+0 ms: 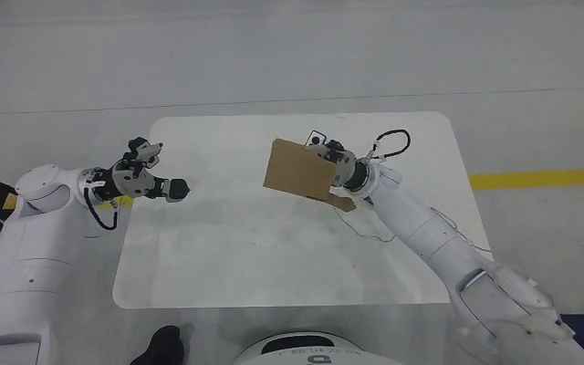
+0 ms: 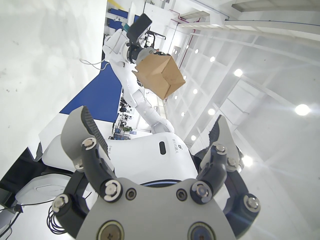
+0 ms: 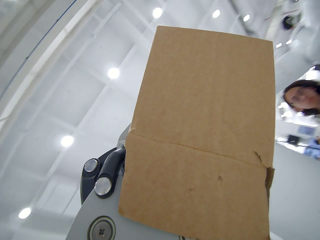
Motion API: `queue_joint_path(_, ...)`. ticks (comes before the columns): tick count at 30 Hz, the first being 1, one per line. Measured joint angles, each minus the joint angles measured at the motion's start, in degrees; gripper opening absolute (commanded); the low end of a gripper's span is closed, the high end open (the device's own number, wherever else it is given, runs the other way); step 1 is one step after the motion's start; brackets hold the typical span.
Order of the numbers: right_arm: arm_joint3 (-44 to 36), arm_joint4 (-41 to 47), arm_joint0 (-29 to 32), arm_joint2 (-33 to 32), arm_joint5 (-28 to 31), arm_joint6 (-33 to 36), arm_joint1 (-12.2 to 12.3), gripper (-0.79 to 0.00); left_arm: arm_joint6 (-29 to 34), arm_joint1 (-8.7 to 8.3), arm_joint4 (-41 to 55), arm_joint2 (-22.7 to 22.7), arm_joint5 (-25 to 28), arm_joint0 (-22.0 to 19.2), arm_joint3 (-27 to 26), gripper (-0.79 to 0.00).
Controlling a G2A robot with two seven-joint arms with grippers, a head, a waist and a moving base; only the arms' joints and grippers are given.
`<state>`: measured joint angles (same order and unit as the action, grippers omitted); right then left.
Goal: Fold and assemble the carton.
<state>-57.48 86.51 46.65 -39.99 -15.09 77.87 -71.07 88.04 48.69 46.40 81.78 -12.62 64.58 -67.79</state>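
Note:
The brown carton (image 1: 297, 171) is held up above the white table (image 1: 274, 265), right of centre. My right gripper (image 1: 330, 168) is shut on its edge, and a loose flap (image 1: 343, 202) hangs below the wrist. In the left wrist view the carton (image 2: 160, 76) shows as a squared-up box with its end flaps partly folded, the right gripper (image 2: 140, 56) at its side. In the right wrist view a flat carton panel (image 3: 205, 126) with a crease across it covers the fingers. My left gripper (image 2: 151, 116) is open and holds nothing. It sits at the table's left edge (image 1: 178, 189), pointing toward the carton and well apart from it.
The tabletop around and under the carton is bare. A thin cable (image 1: 392, 141) loops off the right wrist near the table's far right corner. A yellow floor line (image 1: 529, 179) runs beyond the right edge.

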Motion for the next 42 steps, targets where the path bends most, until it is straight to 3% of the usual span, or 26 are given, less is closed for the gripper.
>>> queue_joint_path(5, -7.5, -19.5, -5.8, -3.6, -12.9, -8.7, 3.9, -0.785, 0.0, -0.06, 0.1, 0.1, 0.0, 0.1, -0.1, 0.0)
queue_joint_path(9, -16.4, -35.9, -8.9, -2.3, -25.6, -14.3, 6.6, -0.785, 0.0, -0.05, 0.1, 0.1, 0.0, 0.1, -0.1, 0.0)
queue_joint_path(12, -21.1, -37.9, -10.8, 1.6, -32.7, -21.4, 8.3, -0.785, 0.0, -0.05, 0.1, 0.1, 0.0, 0.1, -0.1, 0.0)
queue_joint_path(16, -23.3, -37.3, -15.0, 11.5, -42.6, -32.3, 9.6, -0.785, 0.0, -0.05, 0.1, 0.1, 0.0, 0.1, -0.1, 0.0)
queue_joint_path(18, -22.3, -36.5, -17.2, 16.1, -43.1, -33.1, 9.7, -0.785, 0.0, -0.05, 0.1, 0.1, 0.0, 0.1, -0.1, 0.0)
queue_joint_path(19, -21.3, -35.8, -19.0, 18.9, -43.0, -32.1, 9.6, -0.736, 0.0, -0.05, 0.1, 0.1, 0.0, 0.1, -0.1, 0.0)
queue_joint_path(21, -19.4, -35.7, -21.6, 22.6, -42.9, -31.5, 9.3, -0.428, 0.0, -0.05, 0.1, 0.1, 0.0, 0.1, -0.1, 0.0)
queue_joint_path(23, -17.2, -35.7, -24.0, 26.1, -42.9, -31.5, 8.6, -0.04, 0.0, -0.05, 0.1, 0.1, 0.0, 0.1, -0.1, 0.0)
queue_joint_path(24, -16.4, -35.5, -24.9, 27.4, -42.9, -31.6, 8.2, 0.0, 0.0, -0.05, 0.1, 0.1, 0.0, 0.1, -0.1, 0.0)
queue_joint_path(28, -15.4, -34.3, -28.2, 30.1, -42.9, -32.1, 6.7, 0.0, 0.0, -0.05, 0.1, 0.1, 0.0, 0.1, -0.1, 0.0)
queue_joint_path(33, -18.9, -33.5, -30.3, 26.7, -41.7, -36.2, 6.7, 0.0, 0.0, -0.05, 0.1, 0.1, 0.0, 0.1, -0.1, 0.0)
queue_joint_path(39, -28.8, -33.8, -27.6, 18.3, -36.3, -42.4, 10.4, 0.0, 0.0, -0.05, 0.1, 0.1, 0.0, 0.1, -0.1, 0.0)
queue_joint_path(42, -35.5, -35.0, -23.7, 12.9, -36.9, -45.1, 13.9, 0.0, 0.0, -0.05, 0.1, 0.1, 0.0, 0.1, -0.1, 0.0)
